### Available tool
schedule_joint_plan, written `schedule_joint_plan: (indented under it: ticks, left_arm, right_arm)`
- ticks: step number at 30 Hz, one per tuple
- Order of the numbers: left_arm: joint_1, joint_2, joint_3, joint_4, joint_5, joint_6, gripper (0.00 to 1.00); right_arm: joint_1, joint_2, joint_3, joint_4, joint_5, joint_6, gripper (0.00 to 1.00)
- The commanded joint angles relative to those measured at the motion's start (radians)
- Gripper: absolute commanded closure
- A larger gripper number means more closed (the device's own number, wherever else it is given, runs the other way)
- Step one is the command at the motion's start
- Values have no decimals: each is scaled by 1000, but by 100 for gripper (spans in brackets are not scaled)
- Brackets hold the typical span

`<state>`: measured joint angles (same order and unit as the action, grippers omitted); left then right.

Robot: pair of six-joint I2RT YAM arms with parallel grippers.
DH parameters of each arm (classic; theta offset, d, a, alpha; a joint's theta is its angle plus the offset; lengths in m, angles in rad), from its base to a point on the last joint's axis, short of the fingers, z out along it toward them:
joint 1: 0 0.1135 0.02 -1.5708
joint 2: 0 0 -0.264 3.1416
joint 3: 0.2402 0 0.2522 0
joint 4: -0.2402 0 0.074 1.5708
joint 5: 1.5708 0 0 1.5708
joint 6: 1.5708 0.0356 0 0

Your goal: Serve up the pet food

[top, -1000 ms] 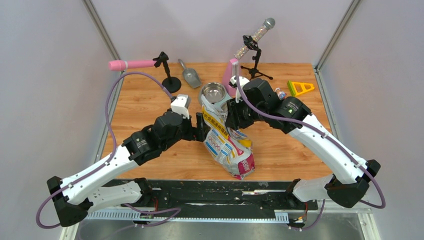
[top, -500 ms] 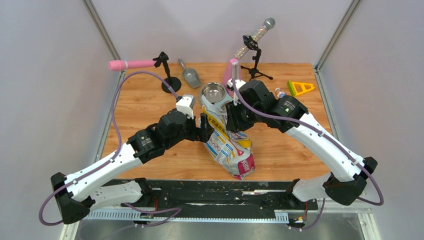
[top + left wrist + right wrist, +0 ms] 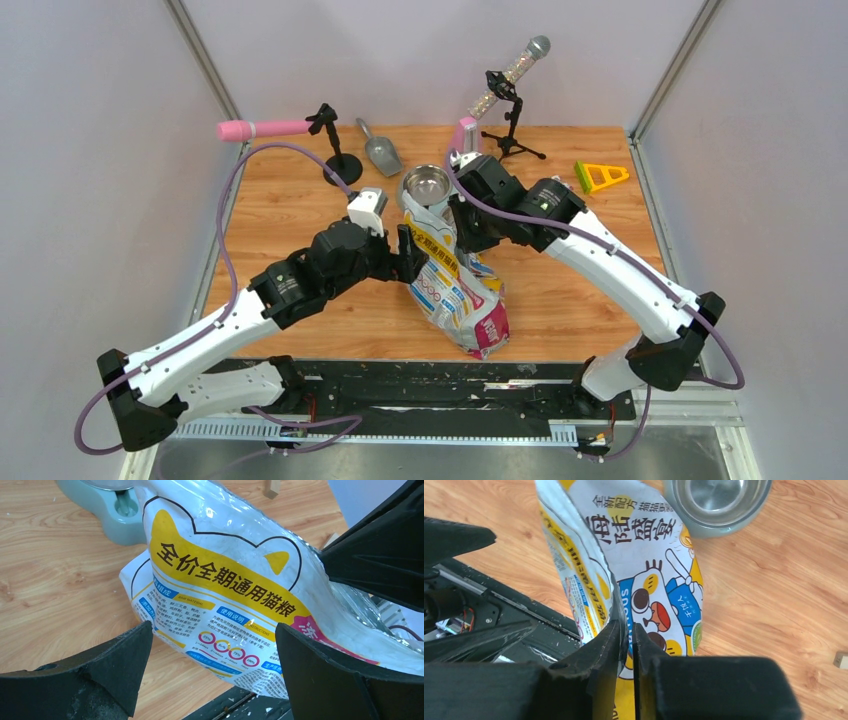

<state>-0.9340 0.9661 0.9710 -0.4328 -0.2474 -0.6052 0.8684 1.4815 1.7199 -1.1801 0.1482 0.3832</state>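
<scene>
The printed white-pink-yellow food bag [image 3: 455, 285] stands tilted on the table, its open top near the steel bowl [image 3: 427, 184]. It also shows in the left wrist view [image 3: 225, 585] and the right wrist view [image 3: 644, 570]. My right gripper [image 3: 627, 630] is shut on the bag's top edge, seen from above beside the bowl [image 3: 462, 228]. My left gripper [image 3: 212, 655] is open, its fingers beside the bag's upper middle part without touching; from above it sits at the bag's left [image 3: 412, 255]. The bowl [image 3: 716, 502] looks empty. The pet food itself is hidden inside the bag.
A grey scoop [image 3: 380, 150] lies behind the bowl. A pink tube on a black stand [image 3: 265, 129] is at back left, a filled clear tube on a stand [image 3: 508, 75] at back right, a yellow triangle [image 3: 600, 176] at far right.
My right arm has moved left, its gripper and the bag's top staying nearly in place. My left gripper has shifted slightly right, closer to the bag.
</scene>
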Motion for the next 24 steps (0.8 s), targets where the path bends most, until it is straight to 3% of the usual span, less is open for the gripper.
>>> schedule_joint_plan:
  ticks: [1, 7, 14, 20, 24]
  left_arm:
    - [0, -14, 27, 56, -11, -38, 0]
    - [0, -7, 40, 81, -9, -60, 0]
    - [0, -2, 57, 86, 5, -73, 0]
    - [0, 6, 65, 112, 52, -111, 0]
    - [0, 31, 94, 124, 85, -167, 0]
  right_arm:
    - [1, 10, 30, -67, 77, 43, 86]
    - [2, -24, -14, -35, -13, 37, 90]
    - [1, -59, -70, 45, -186, 13, 82]
    - [0, -84, -86, 72, -155, 18, 100]
    - [0, -129, -131, 159, -237, -3, 100]
